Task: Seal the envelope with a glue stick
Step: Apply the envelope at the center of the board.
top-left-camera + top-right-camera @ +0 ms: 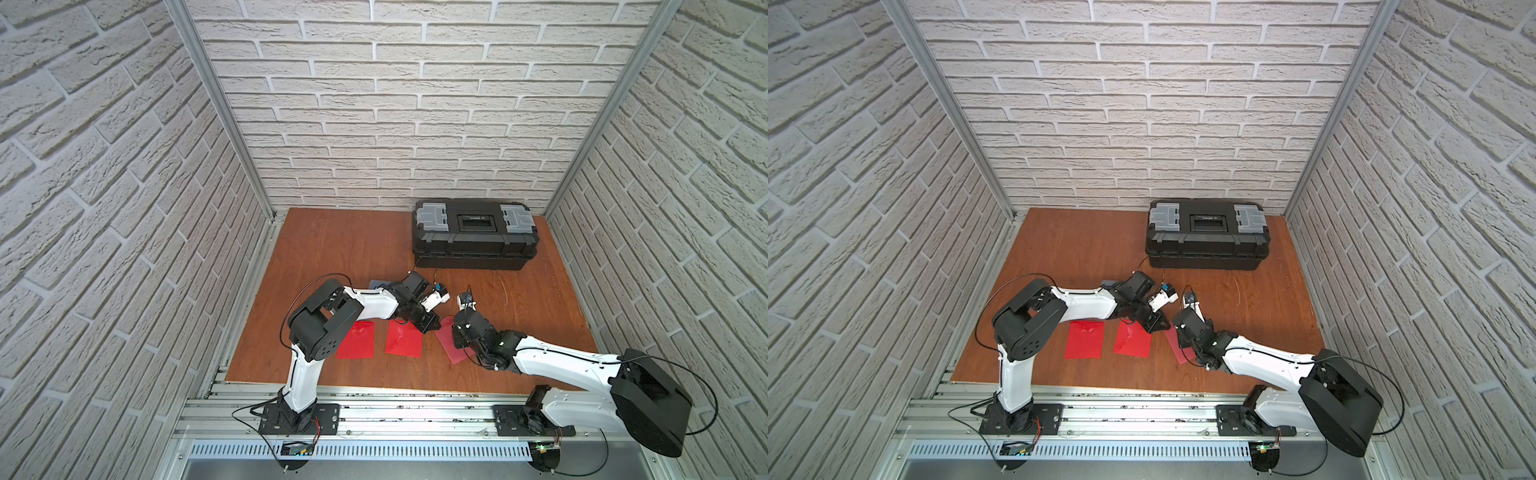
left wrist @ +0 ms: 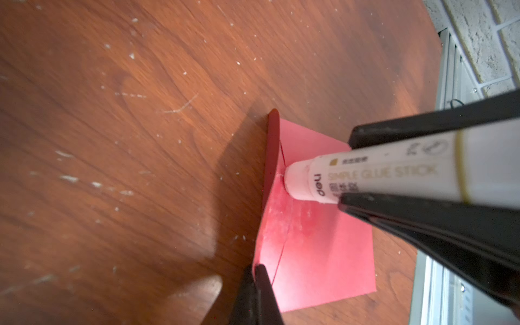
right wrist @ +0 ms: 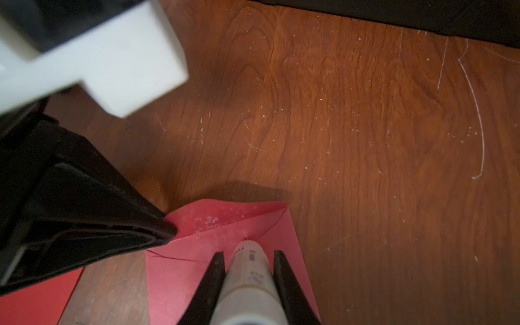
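**STATUS: GLUE STICK APPLIED TO ENVELOPE, FLAP HELD UP**

1. Work surface. The wooden table (image 1: 353, 257) fills the lower middle of the frame in both top views. A black toolbox (image 1: 473, 237) stands at its far edge, right of centre.

2. Task item. The envelope (image 2: 323, 253) is red and lies flat on the table. In a top view it is the rightmost of three red envelopes (image 1: 451, 345), in the lower centre of the frame between the two wrists. The two spare red envelopes (image 1: 356, 340) (image 1: 404, 338) lie to its left, apart from it.

3. Left gripper (image 2: 257, 270). The jaws are closed and pinch the edge of the flap (image 3: 225, 213), holding it raised off the envelope body. White smears show on the flap's inner face.

4. Right gripper (image 3: 249, 254). The jaws are clamped on the barrel of the glue stick (image 2: 380, 174), one finger on each side. The stick is white, has a printed label and is uncapped. Its pale tip rests against the envelope at the fold line just under the raised flap.

5. Top-view limit. Both fingertip pairs are largely hidden under the wrists, so the grips are read from the wrist views.
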